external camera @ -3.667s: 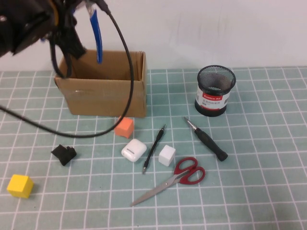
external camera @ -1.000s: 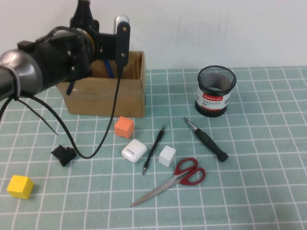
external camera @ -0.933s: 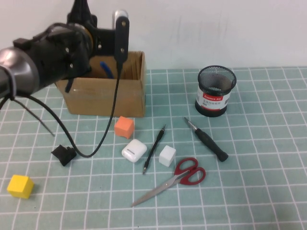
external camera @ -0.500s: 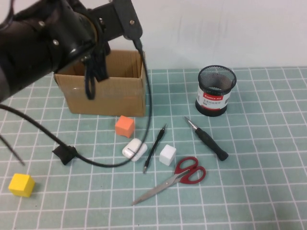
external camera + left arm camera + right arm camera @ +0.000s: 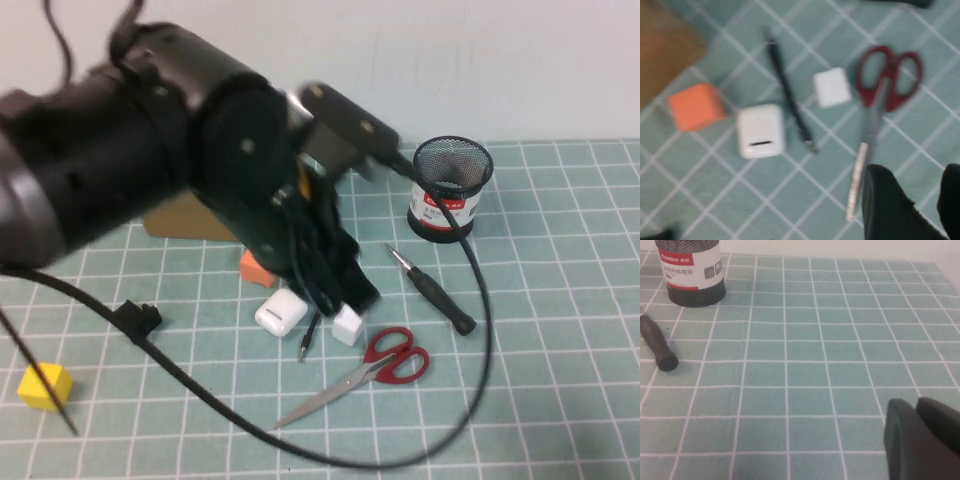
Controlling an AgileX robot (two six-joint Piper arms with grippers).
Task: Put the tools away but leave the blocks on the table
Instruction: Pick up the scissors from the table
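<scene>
Left claw [image 5: 912, 200] hovers empty above scissors [image 5: 880, 100]; right claw [image 5: 920, 437] closed.

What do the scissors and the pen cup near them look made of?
The red-handled steel scissors: bare grey metal blades, it seems, with glossy red loops that look plastic. The black mesh pen cup: likely wire mesh, since the wall shows through its top, with a paper-like label band below.

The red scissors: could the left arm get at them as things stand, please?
Probably yes. The left gripper hangs open and empty above the scissors, which lie flat on the mat with nothing over them; the right gripper stays shut, well away.
</scene>
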